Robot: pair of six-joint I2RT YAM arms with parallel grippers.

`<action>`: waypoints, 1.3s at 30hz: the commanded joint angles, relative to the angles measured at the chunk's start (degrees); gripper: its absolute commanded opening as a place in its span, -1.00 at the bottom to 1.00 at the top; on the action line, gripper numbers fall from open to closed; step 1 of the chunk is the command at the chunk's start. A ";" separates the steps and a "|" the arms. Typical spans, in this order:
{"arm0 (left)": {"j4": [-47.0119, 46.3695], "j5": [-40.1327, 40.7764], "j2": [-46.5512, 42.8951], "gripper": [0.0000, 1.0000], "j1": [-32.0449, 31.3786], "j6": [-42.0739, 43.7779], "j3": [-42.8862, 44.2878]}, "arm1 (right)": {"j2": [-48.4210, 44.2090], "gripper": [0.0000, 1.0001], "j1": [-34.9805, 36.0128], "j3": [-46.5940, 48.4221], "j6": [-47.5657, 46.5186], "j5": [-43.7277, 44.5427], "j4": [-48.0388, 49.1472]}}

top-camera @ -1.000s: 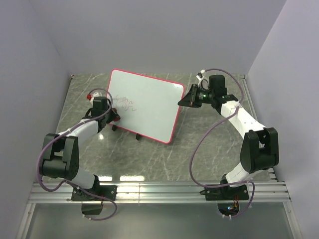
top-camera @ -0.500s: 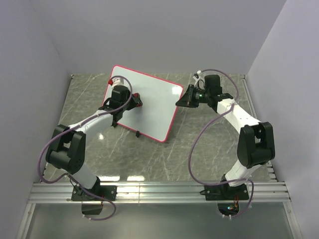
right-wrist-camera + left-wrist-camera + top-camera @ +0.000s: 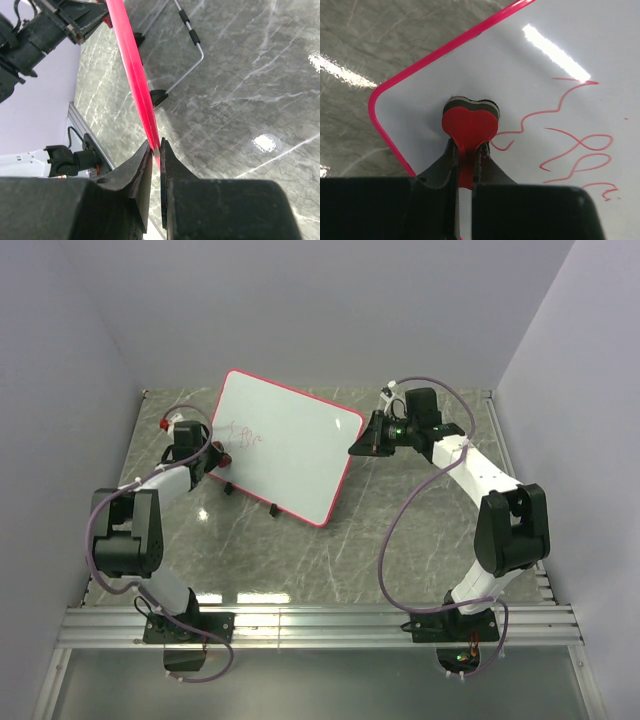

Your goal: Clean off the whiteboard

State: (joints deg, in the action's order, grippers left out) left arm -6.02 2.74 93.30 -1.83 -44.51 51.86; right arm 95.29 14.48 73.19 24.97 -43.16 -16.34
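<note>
The whiteboard (image 3: 290,445) stands tilted on its black feet (image 3: 273,509), white with a red-pink frame. Red scribbles (image 3: 245,435) mark its left part, and in the left wrist view the scribbles (image 3: 580,150) lie right of the eraser. My left gripper (image 3: 215,452) is shut on a red heart-shaped eraser (image 3: 470,122) with a dark felt layer, which is pressed on the whiteboard (image 3: 570,50) near its rounded corner. My right gripper (image 3: 358,445) is shut on the board's right edge; the pink frame (image 3: 132,55) runs between its fingers (image 3: 159,147).
Behind the board, a wire stand (image 3: 192,37) with black feet rests on the grey marble table (image 3: 420,530). Purple walls close in the left, back and right. A metal rail (image 3: 320,625) runs along the near edge, and purple cables loop off both arms.
My left gripper swept with the eraser up and right to the board's middle, then back to its left edge. The board turned slightly, and my right gripper shifted a little left with it.
</note>
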 commanded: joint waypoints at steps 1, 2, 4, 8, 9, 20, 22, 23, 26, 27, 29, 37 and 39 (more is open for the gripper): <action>-0.04 -3.26 1.88 -0.99 -0.37 2.67 3.68 | -0.80 -1.00 0.20 1.52 -0.72 -1.76 -1.42; -0.74 -4.23 2.50 -0.99 -0.37 2.15 5.17 | -0.89 -1.00 0.37 1.17 -0.63 -1.84 -1.24; -1.44 -9.13 4.69 -0.99 -0.81 1.10 6.67 | -0.80 -1.00 0.29 0.38 -0.19 -2.02 -0.63; -1.36 -10.48 6.90 -0.99 -7.46 0.22 11.15 | -0.19 -1.00 0.55 0.64 -0.36 -2.02 -0.80; -1.36 -10.48 7.16 -0.99 -8.71 0.04 11.86 | 0.07 -1.00 0.72 0.81 -0.54 -1.93 -1.06; 2.85 -11.10 12.35 -0.99 -15.67 0.30 23.19 | 0.25 -1.00 1.95 1.25 -0.54 -1.84 -1.06; 3.73 -10.30 13.14 -0.99 -14.97 1.09 25.04 | 0.16 -1.00 2.04 1.43 -0.71 -1.67 -1.50; 4.87 -10.04 13.40 -0.99 -13.57 1.35 25.57 | 0.08 -1.00 2.04 1.52 -0.89 -1.67 -1.76; 5.84 -11.53 15.42 -0.99 -9.01 1.53 27.33 | -0.45 -1.00 2.04 1.69 -1.24 -1.49 -2.47; 5.85 -11.88 16.29 -0.99 -7.85 1.62 27.59 | -0.45 -1.00 2.04 1.69 -1.50 -1.23 -2.73; 6.46 -11.88 17.35 -0.99 -4.79 2.58 28.56 | -0.63 -1.00 2.04 1.69 -1.50 -1.14 -3.00; 8.40 -13.73 22.37 -0.99 0.77 4.43 28.74 | -0.28 -1.00 2.04 2.48 -2.56 -0.09 -4.84; 7.87 -14.60 22.63 -0.99 0.68 4.61 27.87 | 0.25 -1.00 2.04 3.01 -2.38 0.00 -4.84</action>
State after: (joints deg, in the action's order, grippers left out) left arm 0.73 -10.13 114.63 0.51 -42.54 80.20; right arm 96.20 15.62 73.17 24.38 -42.52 -20.14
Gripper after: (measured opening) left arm 0.086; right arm 0.141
